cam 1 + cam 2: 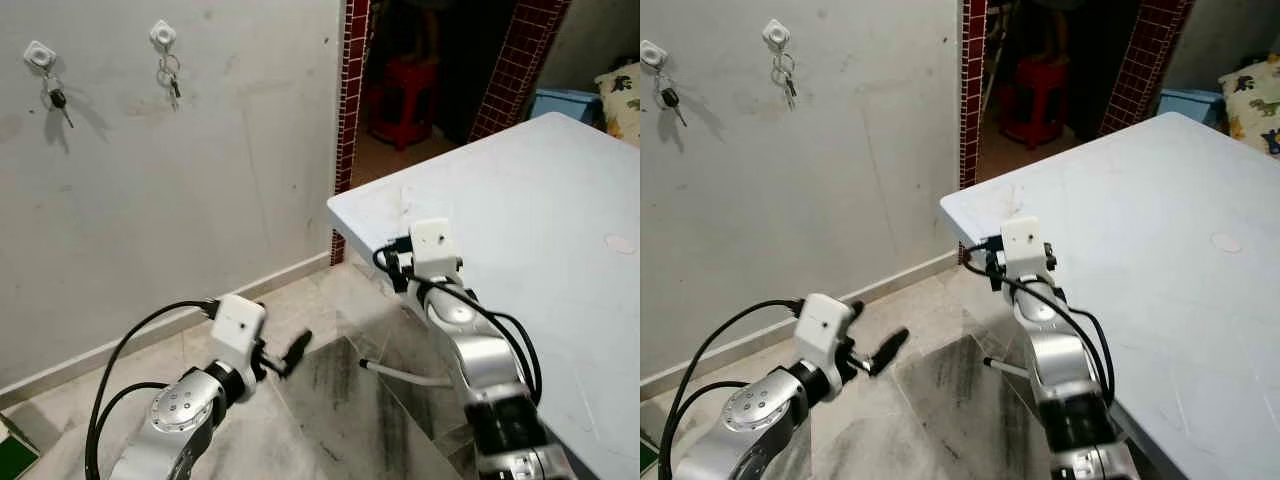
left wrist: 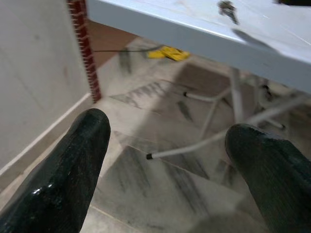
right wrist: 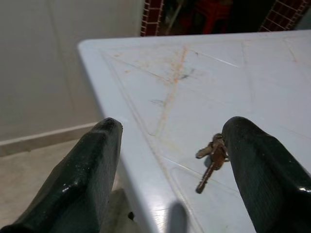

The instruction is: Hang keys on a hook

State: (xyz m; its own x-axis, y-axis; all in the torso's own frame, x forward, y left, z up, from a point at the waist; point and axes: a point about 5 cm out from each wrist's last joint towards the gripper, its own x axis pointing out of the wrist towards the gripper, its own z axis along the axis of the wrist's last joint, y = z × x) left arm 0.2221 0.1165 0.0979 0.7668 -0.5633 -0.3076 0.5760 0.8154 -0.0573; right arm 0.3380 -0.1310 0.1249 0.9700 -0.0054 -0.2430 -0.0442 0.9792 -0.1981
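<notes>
1. Keys (image 3: 212, 160): a small bunch on a ring, lying flat on the white table (image 3: 272, 97) near its corner, just ahead of the right gripper (image 3: 172, 167) and between the lines of its two fingers.
2. Right gripper: fingers spread wide, holding nothing, poised above the table edge.
3. Left gripper (image 2: 167, 165): fingers likewise spread and empty, high over the floor, well apart from the keys.
4. Handling, as judged: light, hard metal, loose and jangling; likely to slide on the smooth top. Best pinched at the ring or bunched heads.
5. Hooks (image 1: 162, 35): on the wall, far to the left of the right gripper, two already bearing keys.
</notes>
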